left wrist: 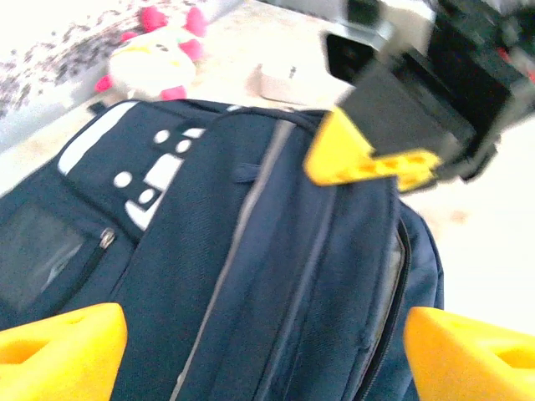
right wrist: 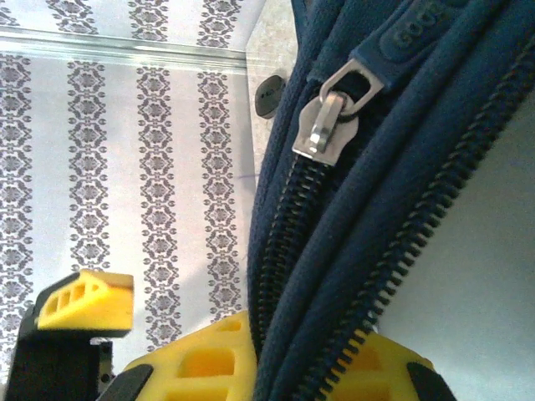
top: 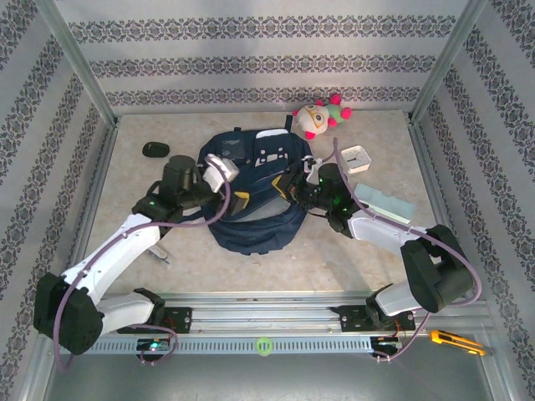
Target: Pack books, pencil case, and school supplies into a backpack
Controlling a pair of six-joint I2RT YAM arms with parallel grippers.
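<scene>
The navy backpack point(top: 251, 219) lies flat in the middle of the table, white patches on its upper pocket point(left wrist: 155, 171). My left gripper point(left wrist: 266, 351) hangs just over its front panel, fingers point(left wrist: 58, 349) spread wide and open, with nothing between them. My right gripper point(right wrist: 297, 368) is shut on the backpack's zippered opening edge point(right wrist: 334, 276), just below a silver zipper pull point(right wrist: 328, 119), at the bag's right side point(top: 299, 190). The mint-green pencil case point(top: 386, 205) lies on the table right of the bag, beside my right arm. Books are out of view.
A pink-and-white plush toy point(top: 320, 117) sits behind the bag, a square white clock point(top: 358, 157) to its right. A black oval object point(top: 155, 149) lies at the back left. An orange knife point(top: 456, 342) rests on the front rail. Metal frame posts fence the table.
</scene>
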